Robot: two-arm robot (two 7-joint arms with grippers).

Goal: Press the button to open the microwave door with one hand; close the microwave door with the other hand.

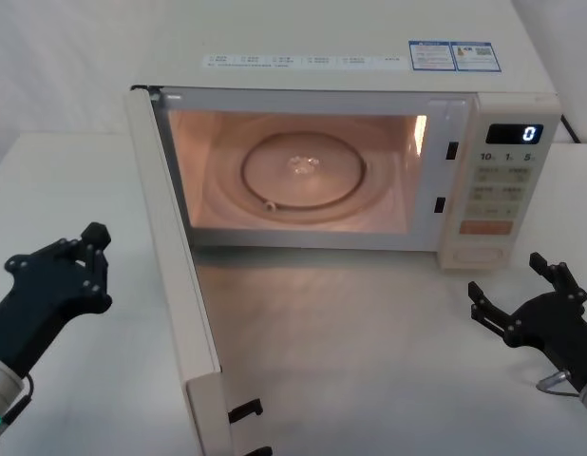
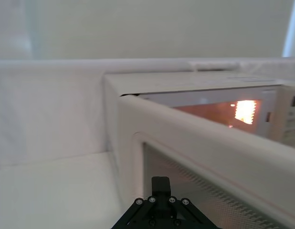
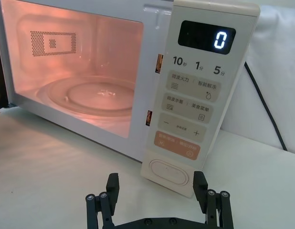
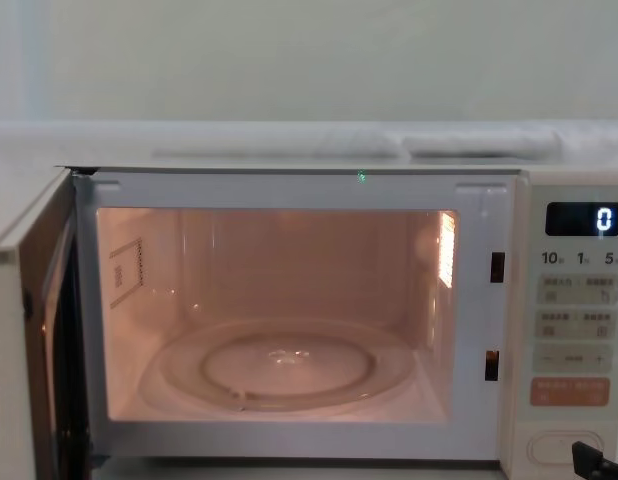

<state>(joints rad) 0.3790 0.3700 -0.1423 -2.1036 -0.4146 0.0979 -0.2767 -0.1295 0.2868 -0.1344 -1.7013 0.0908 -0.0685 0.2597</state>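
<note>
Two black grippers flank the microwave (image 1: 350, 95), both holding nothing. The right gripper (image 3: 157, 191) hovers just in front of the button (image 3: 169, 172) at the foot of the control panel (image 3: 197, 90), its fingers (image 3: 112, 183) spread wide and short of touching it. The left gripper (image 1: 89, 249) hangs beside the outer face of the microwave door (image 1: 175, 266), fingers closed, apart from the panel. That door stands swung fully out on its left hinge, and the lit cavity shows the glass turntable (image 1: 303, 171). The display (image 3: 207, 37) reads "0"; below it stand "10", "1" and "5". An orange key (image 3: 178, 145) sits right above the button.
</note>
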